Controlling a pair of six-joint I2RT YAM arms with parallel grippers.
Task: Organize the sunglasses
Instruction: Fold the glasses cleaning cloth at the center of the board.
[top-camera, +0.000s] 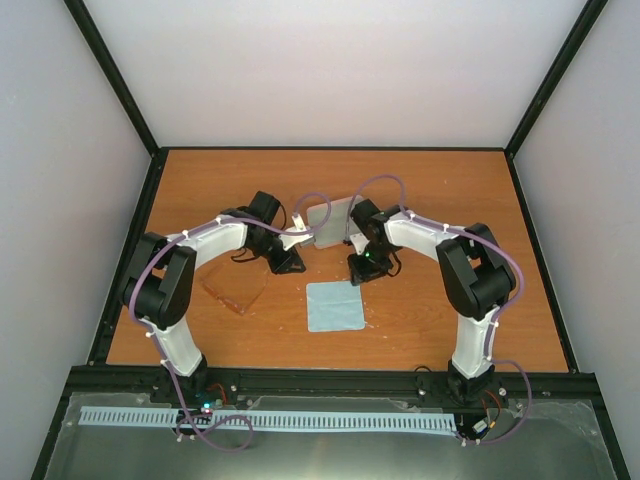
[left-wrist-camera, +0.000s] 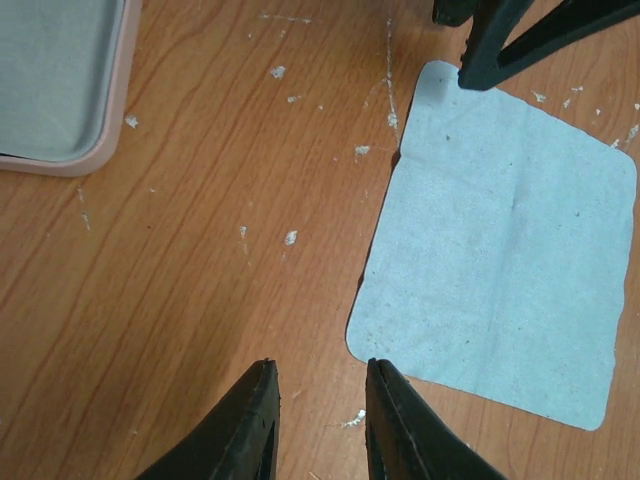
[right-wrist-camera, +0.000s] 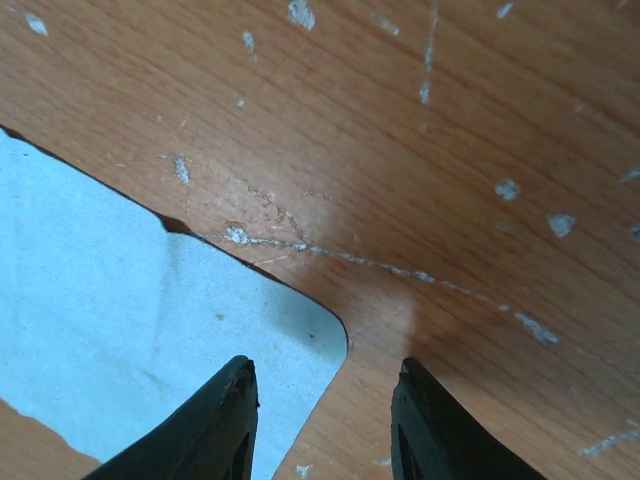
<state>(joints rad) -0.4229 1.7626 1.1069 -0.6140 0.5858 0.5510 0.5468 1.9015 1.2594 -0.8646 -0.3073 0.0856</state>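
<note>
The amber see-through sunglasses (top-camera: 233, 292) lie on the table beside my left arm, left of the light blue cloth (top-camera: 335, 306); neither wrist view shows them. The open pink case (top-camera: 330, 222) lies between the two wrists, and its corner shows in the left wrist view (left-wrist-camera: 60, 90). My left gripper (top-camera: 290, 264) is open and empty above bare wood (left-wrist-camera: 320, 375), just left of the cloth (left-wrist-camera: 510, 250). My right gripper (top-camera: 361, 272) is open and empty (right-wrist-camera: 325, 375), low over the cloth's corner (right-wrist-camera: 120, 330).
The wooden table (top-camera: 450, 200) has black rails along its edges and grey walls around it. The right gripper's fingers (left-wrist-camera: 520, 40) show at the top of the left wrist view, over the cloth's far corner. White flecks and scratches mark the wood.
</note>
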